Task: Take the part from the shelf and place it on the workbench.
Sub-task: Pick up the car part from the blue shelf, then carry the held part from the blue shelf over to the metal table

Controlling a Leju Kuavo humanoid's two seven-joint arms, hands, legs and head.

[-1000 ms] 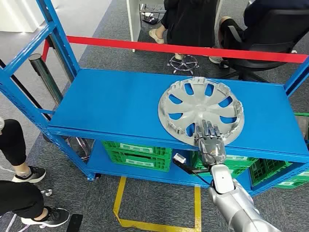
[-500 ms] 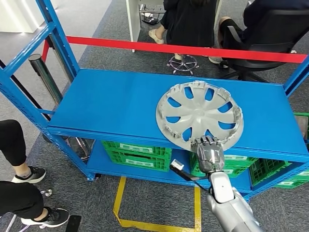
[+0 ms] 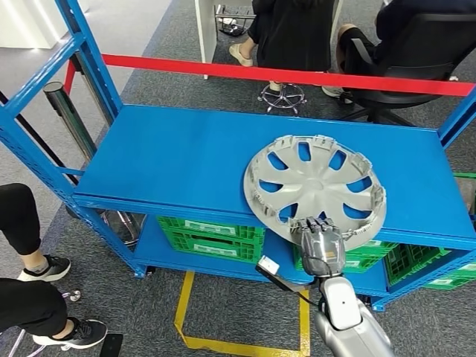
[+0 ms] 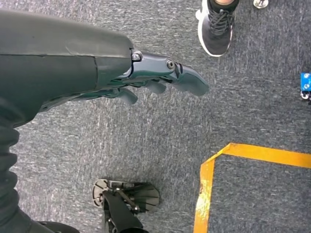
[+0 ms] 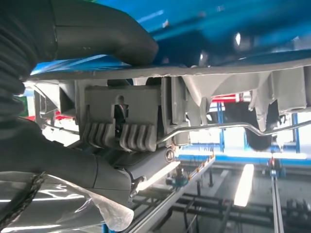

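A silver wheel cover [image 3: 317, 186] with spoke cut-outs lies on the blue shelf top [image 3: 185, 160], its near rim hanging past the shelf's front edge. My right hand [image 3: 321, 245] grips that near rim, fingers over the top. In the right wrist view the rim [image 5: 227, 73] with its grey clips sits between my thumb and fingers [image 5: 110, 170]. My left hand [image 4: 157, 80] hangs over the grey carpet, fingers stretched out and holding nothing.
Green crates [image 3: 210, 236] fill the lower shelf. A red rail [image 3: 280, 74] spans the rack behind the top shelf. People sit behind the rack, and a person's legs and shoes [image 3: 53, 320] are at the left. Yellow floor tape [image 3: 185, 327] lies before the rack.
My right hand has pulled the wheel cover toward me and slightly right, so its near rim now overhangs the shelf's front edge. The hand itself has dropped lower.
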